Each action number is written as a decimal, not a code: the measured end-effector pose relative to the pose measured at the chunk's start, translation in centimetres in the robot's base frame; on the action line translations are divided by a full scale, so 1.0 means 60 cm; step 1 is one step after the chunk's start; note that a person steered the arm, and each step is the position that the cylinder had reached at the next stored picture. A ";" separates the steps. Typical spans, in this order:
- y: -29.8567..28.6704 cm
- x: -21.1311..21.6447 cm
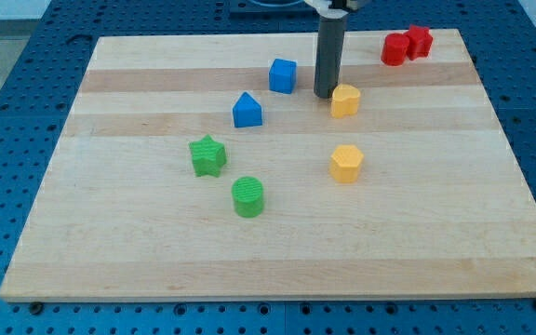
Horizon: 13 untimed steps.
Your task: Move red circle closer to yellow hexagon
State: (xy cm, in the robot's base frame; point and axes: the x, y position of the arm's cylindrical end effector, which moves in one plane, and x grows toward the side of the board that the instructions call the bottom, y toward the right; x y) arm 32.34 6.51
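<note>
My tip [325,95] rests on the bench [156,261], touching or just left of a yellow block [345,100] at the far middle. There is no gripper on this rod, so nothing is grasped. The red circle [395,49] sits at the far right, touching a second red block [420,42] whose shape is hard to make out. The yellow hexagon [346,163] lies nearer, centre-right, well apart from it. I judge the tip must pass behind the red circle to push it nearer and leftward. The arm's upper part is cut off.
</note>
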 end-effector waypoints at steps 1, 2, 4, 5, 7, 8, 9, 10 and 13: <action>0.000 -0.031; 0.000 -0.099; 0.105 -0.148; 0.143 -0.215; 0.198 -0.207; 0.207 -0.127; 0.207 -0.096; 0.207 -0.027; 0.250 -0.047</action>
State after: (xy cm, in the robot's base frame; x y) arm 29.52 21.49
